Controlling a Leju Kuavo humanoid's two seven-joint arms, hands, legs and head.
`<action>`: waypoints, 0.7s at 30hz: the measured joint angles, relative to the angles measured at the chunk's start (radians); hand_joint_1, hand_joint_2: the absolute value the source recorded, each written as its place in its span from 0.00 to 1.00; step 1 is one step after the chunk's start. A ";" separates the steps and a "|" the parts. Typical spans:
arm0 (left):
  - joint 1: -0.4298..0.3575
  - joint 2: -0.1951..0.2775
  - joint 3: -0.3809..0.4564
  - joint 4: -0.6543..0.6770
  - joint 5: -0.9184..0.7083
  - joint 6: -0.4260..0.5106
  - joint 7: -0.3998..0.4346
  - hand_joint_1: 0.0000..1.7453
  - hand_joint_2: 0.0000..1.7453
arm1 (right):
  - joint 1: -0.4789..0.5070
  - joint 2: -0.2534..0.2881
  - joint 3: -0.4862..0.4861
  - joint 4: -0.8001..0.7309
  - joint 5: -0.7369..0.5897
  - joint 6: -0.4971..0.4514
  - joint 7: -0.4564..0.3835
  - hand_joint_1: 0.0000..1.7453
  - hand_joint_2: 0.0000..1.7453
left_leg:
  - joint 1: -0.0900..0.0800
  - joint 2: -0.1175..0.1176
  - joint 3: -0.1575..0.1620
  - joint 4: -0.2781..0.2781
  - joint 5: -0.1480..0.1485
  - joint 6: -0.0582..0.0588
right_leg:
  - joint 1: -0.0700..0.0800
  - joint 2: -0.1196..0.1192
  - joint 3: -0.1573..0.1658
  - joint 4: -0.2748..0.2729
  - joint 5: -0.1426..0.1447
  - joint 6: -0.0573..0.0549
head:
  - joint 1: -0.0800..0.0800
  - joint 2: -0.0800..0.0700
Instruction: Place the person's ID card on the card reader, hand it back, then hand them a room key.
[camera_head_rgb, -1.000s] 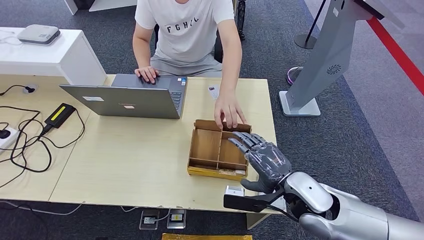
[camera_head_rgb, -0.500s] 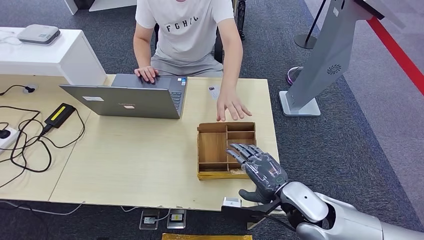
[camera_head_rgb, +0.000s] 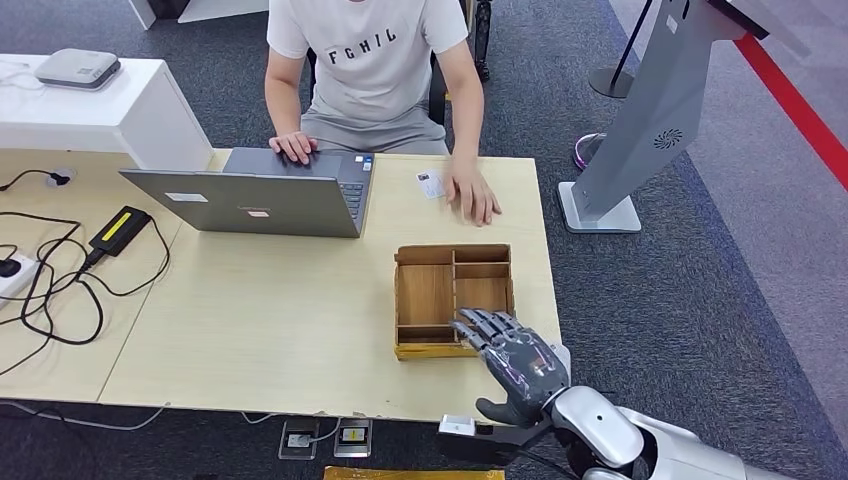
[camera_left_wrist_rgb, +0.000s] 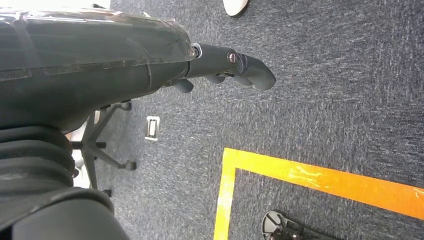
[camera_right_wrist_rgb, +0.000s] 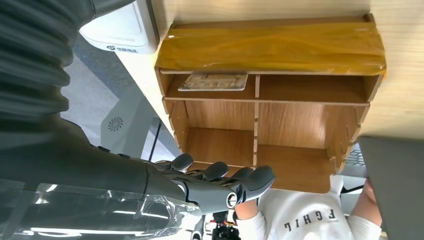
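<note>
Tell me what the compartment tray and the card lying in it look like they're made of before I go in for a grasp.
The compartment tray looks like thin wood, likely plywood: visible grain, notched tab joints at the corners, a glossier amber front strip. The card in a near-edge compartment lies flat and thin with a pale, wood-toned printed face; plastic or wood veneer, I can't tell which.

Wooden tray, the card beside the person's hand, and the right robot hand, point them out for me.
wooden tray (camera_head_rgb: 425, 296), head view, floor of its large left compartment
card (camera_head_rgb: 429, 184), head view, middle of its face
right robot hand (camera_head_rgb: 520, 362), head view, back of the hand
</note>
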 joint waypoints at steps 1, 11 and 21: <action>0.000 0.000 0.000 0.000 0.000 0.000 0.000 0.00 0.00 | 0.005 0.003 -0.003 0.003 0.007 0.000 -0.004 0.00 1.00 | 0.000 0.000 0.000 0.000 0.000 0.000 | 0.000 0.000 0.000 0.000 0.000 0.000 | 0.000 0.000; 0.000 0.000 0.000 0.000 0.003 0.000 0.000 0.00 0.00 | 0.023 0.045 -0.030 0.053 0.041 0.000 -0.037 0.00 1.00 | 0.000 0.000 0.000 0.000 0.000 0.000 | 0.000 0.000 0.000 0.000 0.000 0.000 | 0.000 0.000; 0.000 0.001 0.000 0.000 0.006 -0.001 -0.001 0.00 0.00 | 0.030 0.089 -0.055 0.138 0.056 -0.013 -0.084 0.00 1.00 | 0.000 0.000 0.000 0.000 0.000 0.000 | 0.000 0.000 0.000 0.000 0.000 0.000 | 0.000 0.000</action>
